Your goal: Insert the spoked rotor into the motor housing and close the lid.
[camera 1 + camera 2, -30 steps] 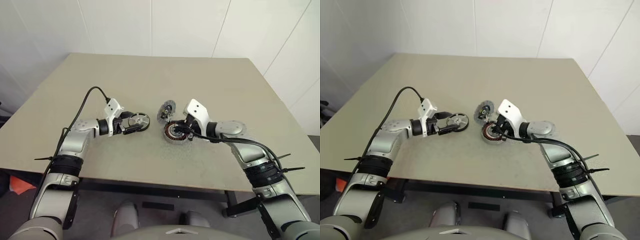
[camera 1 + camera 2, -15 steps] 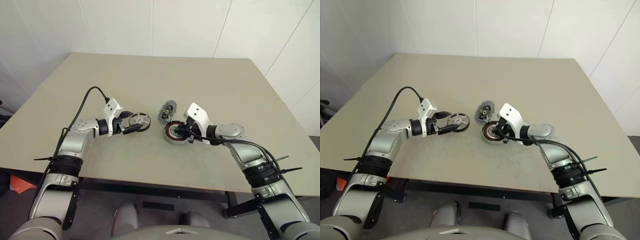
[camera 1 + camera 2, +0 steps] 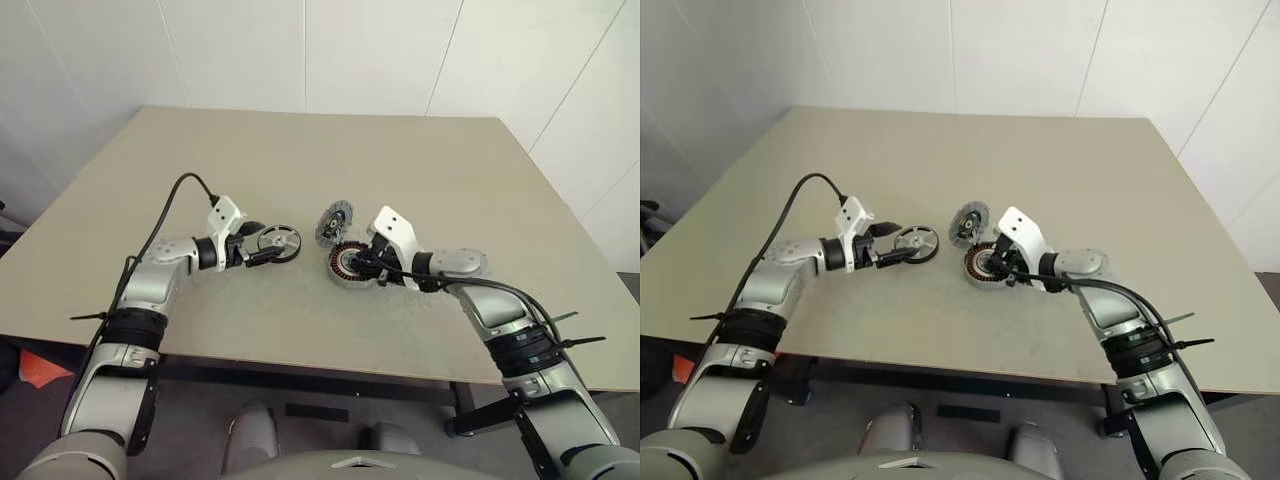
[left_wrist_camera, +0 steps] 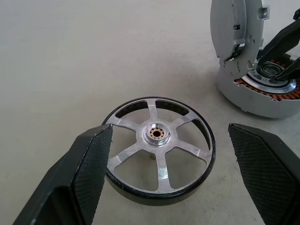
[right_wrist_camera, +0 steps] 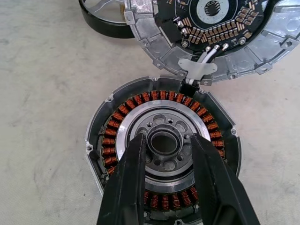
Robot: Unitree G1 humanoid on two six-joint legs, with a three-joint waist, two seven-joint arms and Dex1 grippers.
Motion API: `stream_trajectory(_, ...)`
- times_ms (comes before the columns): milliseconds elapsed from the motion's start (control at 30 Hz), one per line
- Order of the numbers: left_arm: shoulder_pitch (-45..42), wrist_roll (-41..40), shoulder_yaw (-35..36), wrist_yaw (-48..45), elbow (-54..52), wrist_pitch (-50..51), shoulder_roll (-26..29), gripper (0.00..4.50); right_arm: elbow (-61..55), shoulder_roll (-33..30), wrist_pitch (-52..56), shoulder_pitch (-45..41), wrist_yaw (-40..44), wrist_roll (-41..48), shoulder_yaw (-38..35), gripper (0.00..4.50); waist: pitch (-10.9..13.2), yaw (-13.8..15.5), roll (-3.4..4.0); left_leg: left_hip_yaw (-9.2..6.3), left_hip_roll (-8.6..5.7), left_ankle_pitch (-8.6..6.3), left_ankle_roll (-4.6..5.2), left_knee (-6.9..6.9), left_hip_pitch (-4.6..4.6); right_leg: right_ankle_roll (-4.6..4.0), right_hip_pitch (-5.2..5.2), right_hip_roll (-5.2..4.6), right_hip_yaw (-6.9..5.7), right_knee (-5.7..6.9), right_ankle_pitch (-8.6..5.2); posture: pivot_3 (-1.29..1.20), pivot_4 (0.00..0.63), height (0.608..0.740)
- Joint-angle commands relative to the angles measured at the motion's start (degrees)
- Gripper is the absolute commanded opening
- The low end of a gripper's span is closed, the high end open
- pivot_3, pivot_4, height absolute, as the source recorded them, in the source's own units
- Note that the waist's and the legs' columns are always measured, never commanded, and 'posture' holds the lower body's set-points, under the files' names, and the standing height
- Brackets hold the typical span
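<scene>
Left wrist view is showing me the spoked rotor [image 4: 159, 150] lying flat on the counter [image 4: 70, 56], sitting between my left tool's [image 4: 173, 187] wide-open fingers, untouched. Just beside it the motor housing [image 5: 164, 159] is resting with copper windings exposed, and the lid [image 5: 211, 28] is standing tilted up against its far edge. My right tool [image 5: 166, 143] is poking its part-open fingertips around the housing's centre hub.
</scene>
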Motion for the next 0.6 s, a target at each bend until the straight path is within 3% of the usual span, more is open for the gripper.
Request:
stream_trajectory(33, -1.2, -0.1, 0.2, 0.6, -1.0, -0.8, 0.0, 4.18, 1.0, -0.5, -2.4, -1.9, -3.0, -1.8, -1.7, 1.50, 0.0, 0.1, 0.00, 0.00, -0.01, 0.00, 0.00, 0.00, -0.01, 0.00, -0.01, -0.01, 0.00, 0.02, 0.00, 0.00, 0.000, 0.740)
stream_trajectory(433, 0.4, -0.2, 0.1, 1.4, -3.6, 0.0, 0.2, 4.18, -4.1, -2.5, -0.8, -1.7, -1.1, 1.4, -3.6, 1.50, 0.0, 0.0, 0.00, -0.01, 0.02, 0.00, -0.01, 0.07, -0.02, 0.00, -0.04, 0.01, 0.01, 0.11, 0.00, 0.00, 0.000, 0.740)
stream_trajectory(533, 0.1, 0.1, 0.0, 1.6, -3.0, -0.4, 0.1, 4.18, -3.8, -2.5, -0.6, -1.4, -0.1, 1.9, -3.6, 0.86, 0.0, 0.0, 0.01, -0.01, 0.02, 0.00, -0.01, 0.07, -0.05, 0.00, -0.08, 0.02, 0.01, 0.11, 0.00, 0.00, 0.000, 0.740)
stream_trajectory(600, -0.1, 0.1, -0.1, 1.6, -2.7, -0.6, 0.1, 4.18, -3.4, -2.3, -1.0, -1.3, -0.4, 1.6, -3.4, 0.20, 0.0, 0.0, 0.01, -0.01, 0.01, 0.00, 0.00, 0.08, -0.06, 0.00, -0.08, 0.01, 0.02, 0.11, 0.00, 0.00, 0.000, 0.740)
